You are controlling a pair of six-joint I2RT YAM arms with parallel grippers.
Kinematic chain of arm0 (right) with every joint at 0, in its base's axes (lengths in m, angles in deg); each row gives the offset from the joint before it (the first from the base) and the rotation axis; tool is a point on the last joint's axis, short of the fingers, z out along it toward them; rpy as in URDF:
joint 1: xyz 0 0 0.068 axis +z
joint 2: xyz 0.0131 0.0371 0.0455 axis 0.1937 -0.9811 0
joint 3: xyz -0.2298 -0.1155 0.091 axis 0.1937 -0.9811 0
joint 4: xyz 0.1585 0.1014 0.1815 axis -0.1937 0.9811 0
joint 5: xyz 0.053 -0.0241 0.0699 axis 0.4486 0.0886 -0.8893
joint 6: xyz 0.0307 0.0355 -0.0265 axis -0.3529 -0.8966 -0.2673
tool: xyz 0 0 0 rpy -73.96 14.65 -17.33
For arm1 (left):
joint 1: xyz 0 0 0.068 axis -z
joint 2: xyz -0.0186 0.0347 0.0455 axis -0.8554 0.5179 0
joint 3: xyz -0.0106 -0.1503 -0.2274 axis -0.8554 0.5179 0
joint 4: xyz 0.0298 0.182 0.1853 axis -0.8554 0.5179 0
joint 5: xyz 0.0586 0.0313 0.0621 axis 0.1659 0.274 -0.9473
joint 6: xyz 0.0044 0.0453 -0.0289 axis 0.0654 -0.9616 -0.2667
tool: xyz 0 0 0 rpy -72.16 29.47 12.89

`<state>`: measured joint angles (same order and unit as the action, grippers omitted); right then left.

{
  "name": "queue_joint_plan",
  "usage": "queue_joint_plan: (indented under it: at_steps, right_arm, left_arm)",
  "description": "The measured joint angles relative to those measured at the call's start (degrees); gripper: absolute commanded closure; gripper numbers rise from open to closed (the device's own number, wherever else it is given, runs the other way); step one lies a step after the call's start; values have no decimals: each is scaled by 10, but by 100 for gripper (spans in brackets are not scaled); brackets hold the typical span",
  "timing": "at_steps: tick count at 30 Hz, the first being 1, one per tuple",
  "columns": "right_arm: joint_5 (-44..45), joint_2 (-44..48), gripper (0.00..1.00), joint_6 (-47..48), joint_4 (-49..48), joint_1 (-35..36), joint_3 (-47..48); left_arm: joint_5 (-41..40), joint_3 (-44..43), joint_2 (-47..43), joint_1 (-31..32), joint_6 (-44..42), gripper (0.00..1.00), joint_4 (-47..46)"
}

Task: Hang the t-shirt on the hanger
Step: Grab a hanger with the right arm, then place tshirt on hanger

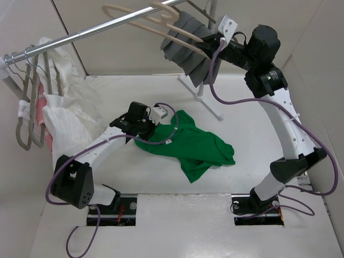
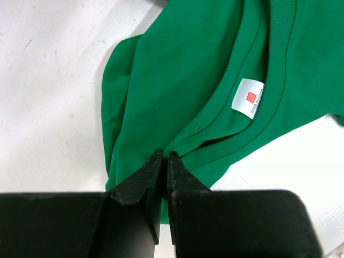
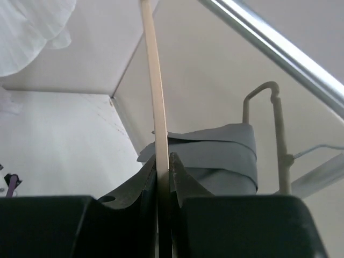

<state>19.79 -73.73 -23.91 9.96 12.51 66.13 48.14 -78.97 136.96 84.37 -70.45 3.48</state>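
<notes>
The left arm (image 1: 99, 148) and right arm (image 1: 285, 121) have seemingly plastic white links, black joints, purple cables (image 1: 242, 100).

matt green cotton t-shirt (image 1: 193, 144), smooth beige hanger (image 1: 141, 20), shiny metal rail (image 1: 86, 33).

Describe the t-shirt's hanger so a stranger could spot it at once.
Follow the metal rail across the top of the overhead view to its right end. The hanger is there, beside the grey pleated cloth, with the right gripper jaws shut on its thin bar. It alone is beige and bare; the other hangers are grey.
</notes>
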Motion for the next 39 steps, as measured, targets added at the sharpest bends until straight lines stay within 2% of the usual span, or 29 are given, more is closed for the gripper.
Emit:
queue_joint_plan:
  at_steps: [3,6,11,16,20,25,33,39]
  right_arm:
    - [0,19,100,-2,-5,0,-35]
    - [12,62,100,-4,-4,-1,-118]
    - [55,211,100,-1,52,-1,-345]
    - [101,351,100,-11,126,-1,-476]
    - [136,444,100,-26,188,-1,-511]
    - [160,508,100,-37,272,-3,-516]
    - [93,545,100,-45,403,-4,-579]
    - [61,562,100,-47,423,-4,-595]
  left_arm:
    - [0,0,0,0,5,100,0]
    - [6,0,0,-3,14,100,0]
    - [29,-1,0,-17,32,100,14]
    - [40,-1,0,-22,44,100,28]
    - [42,-12,7,-22,64,100,32]
    - [38,-52,26,-24,83,100,35]
    - [35,-99,44,-25,84,100,38]
    - [36,-101,52,-25,72,100,45]
